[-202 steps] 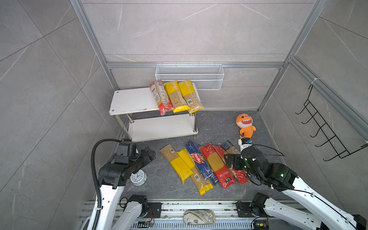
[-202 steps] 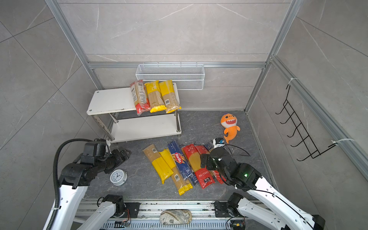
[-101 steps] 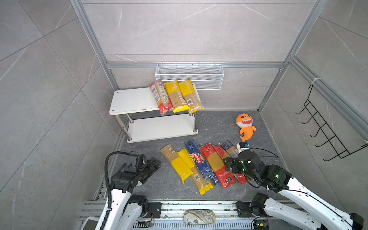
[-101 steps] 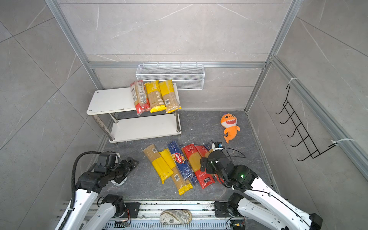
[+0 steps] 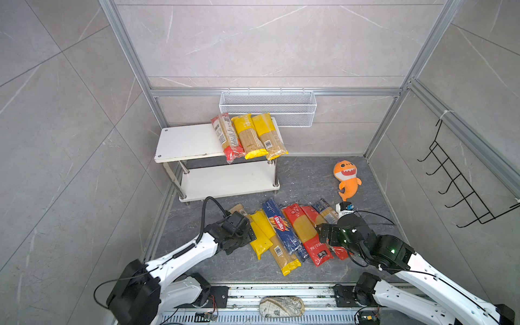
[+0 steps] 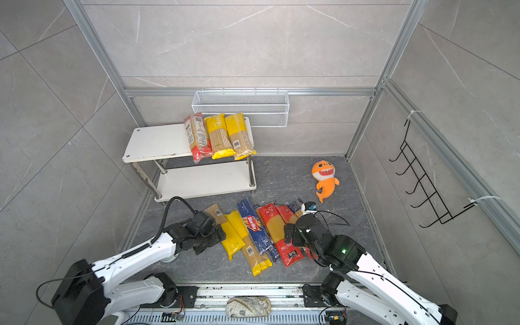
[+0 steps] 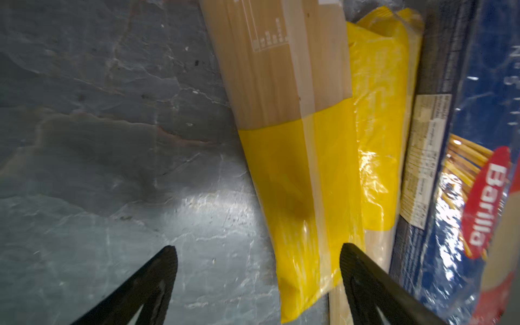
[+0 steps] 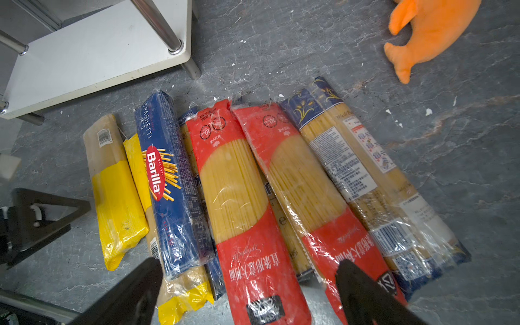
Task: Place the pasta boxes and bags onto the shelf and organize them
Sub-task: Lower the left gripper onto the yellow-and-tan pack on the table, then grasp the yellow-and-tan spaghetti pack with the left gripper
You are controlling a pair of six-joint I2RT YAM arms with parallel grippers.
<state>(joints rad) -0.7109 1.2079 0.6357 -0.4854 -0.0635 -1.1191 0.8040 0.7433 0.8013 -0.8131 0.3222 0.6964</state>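
Stretching low across the near left, the left gripper [image 7: 256, 247] has left its earlier upright pose by the left wall. It is now at the left edge of the row of pasta packs [image 5: 284, 233] lying on the desk [image 5: 309, 177]. Its fingers [image 7: 157, 281] are wide and empty, one over bare desk, the other above the yellow-ended pack [image 7: 295, 168].

The right gripper [image 8: 249, 263] has barely shifted. It hovers over the red packs [image 8: 239, 183], spread wide and holding nothing.

Three packs [image 5: 249, 138] lie on the right end of the shelf [image 5: 188, 143], their near ends overhanging its edge. The top board's left half and the lower board [image 5: 225, 180] are bare. Open desk lies left of the row and toward the plush shark [image 5: 347, 180].
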